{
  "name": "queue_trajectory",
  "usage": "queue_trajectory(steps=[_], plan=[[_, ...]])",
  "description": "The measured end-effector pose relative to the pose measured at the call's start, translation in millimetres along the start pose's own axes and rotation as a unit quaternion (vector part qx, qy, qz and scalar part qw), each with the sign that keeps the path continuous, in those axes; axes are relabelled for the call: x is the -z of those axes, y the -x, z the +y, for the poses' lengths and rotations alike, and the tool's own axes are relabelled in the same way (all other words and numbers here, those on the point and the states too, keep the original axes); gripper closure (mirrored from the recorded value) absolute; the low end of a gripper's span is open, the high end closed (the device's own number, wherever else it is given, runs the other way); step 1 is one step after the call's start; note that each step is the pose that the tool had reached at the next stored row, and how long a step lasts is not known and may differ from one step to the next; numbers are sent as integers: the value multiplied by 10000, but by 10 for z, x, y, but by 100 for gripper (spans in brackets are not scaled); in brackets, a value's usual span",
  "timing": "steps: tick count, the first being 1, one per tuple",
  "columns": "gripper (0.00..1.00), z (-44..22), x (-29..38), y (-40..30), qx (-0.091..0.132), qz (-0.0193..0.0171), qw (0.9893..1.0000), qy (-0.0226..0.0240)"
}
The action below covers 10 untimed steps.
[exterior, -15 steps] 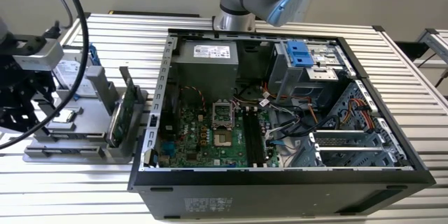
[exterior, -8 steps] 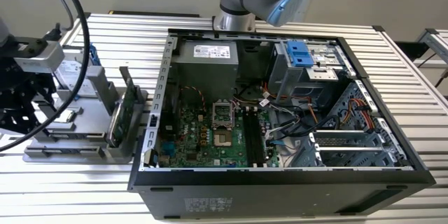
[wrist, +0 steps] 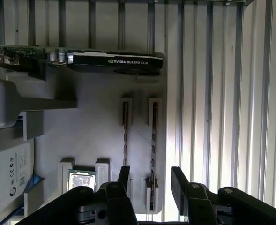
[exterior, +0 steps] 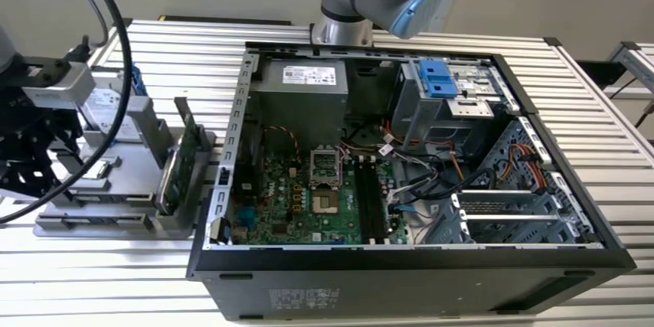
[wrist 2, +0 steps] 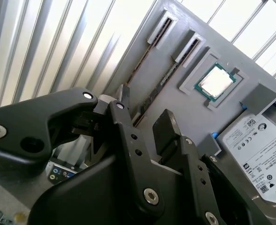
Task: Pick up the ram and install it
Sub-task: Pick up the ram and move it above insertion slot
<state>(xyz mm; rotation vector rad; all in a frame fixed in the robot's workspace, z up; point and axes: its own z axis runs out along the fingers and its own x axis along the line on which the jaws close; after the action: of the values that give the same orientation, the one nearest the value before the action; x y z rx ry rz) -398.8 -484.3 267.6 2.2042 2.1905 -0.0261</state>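
Pincer (wrist: 151, 174) fingers stand apart, with the ram (wrist: 152, 140) lined up in the gap between them in the first wrist view. The ram stands on edge in a slot of the gray tray (wrist: 91, 136), its long axis running straight out from the pincer. A second stick (wrist: 125, 136) lies parallel just beside it, and the graphics card (wrist: 114, 62) crosses the far end.

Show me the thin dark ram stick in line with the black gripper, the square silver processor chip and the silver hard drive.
ram stick (wrist: 153, 140): first wrist view, its upper edge.
processor chip (wrist 2: 216, 82): second wrist view, centre of its lid.
hard drive (wrist 2: 255, 140): second wrist view, its white label.
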Motion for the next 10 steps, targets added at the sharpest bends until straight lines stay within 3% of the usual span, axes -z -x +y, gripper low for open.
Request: queue_trajectory(steps=[10], plan=[[0,0,-30,0,0,0,10000,-11]])
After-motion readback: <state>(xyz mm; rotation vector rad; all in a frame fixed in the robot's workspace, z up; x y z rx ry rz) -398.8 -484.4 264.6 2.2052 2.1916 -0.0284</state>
